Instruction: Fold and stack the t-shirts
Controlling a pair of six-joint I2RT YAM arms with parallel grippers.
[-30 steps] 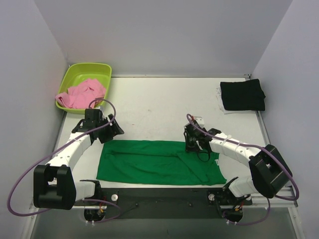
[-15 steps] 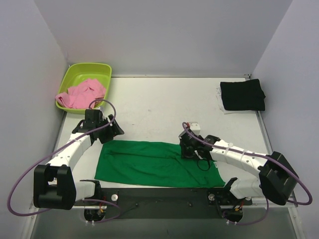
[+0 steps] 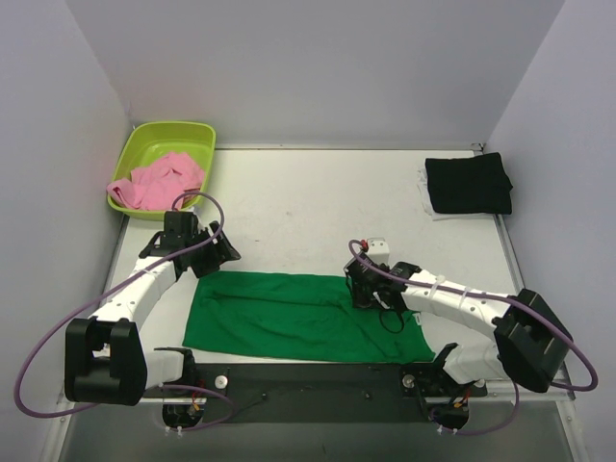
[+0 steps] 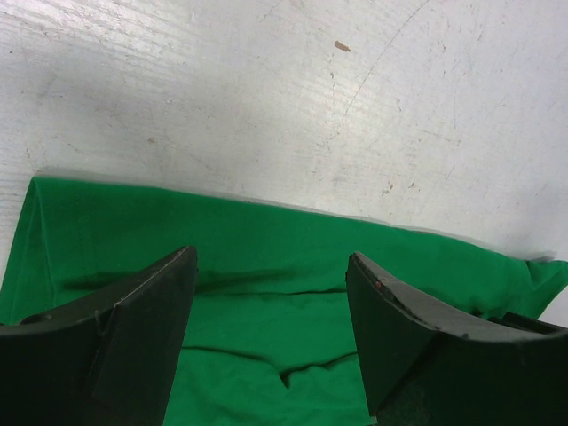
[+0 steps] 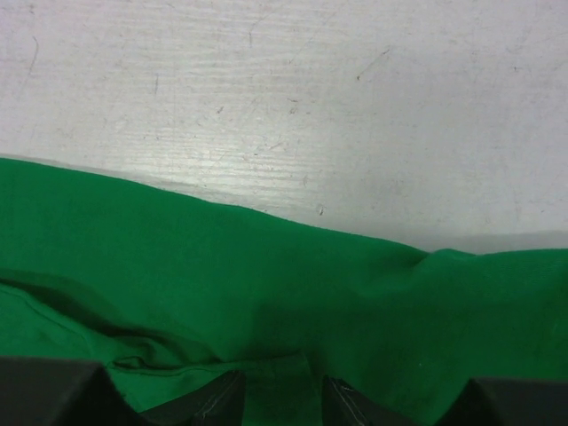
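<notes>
Cloth first: the bright green t-shirt (image 3: 279, 318) lies flattened into a long band at 6 o'clock on the white table (image 3: 308, 202), along the near edge, with soft creases running its length; the black t-shirt (image 3: 469, 183) sits folded at about 2 o'clock in the far right corner (a sliver of something white shows under its left edge); the pink t-shirt (image 3: 159, 178) is crumpled in the lime-green tub (image 3: 164, 133) at 10 o'clock, spilling a little over the near rim. The left gripper (image 3: 207, 252) hangs at the green shirt's far left corner, its jaws set wide apart; in its wrist view the cloth and bare table show in the broad gap and neither finger (image 4: 133, 342) grips anything. The right gripper (image 3: 361, 294) is low on the shirt's far edge, right of its middle; its wrist view shows the fingertips (image 5: 222, 399) narrowly parted, with flat green cloth in the gap between them.
</notes>
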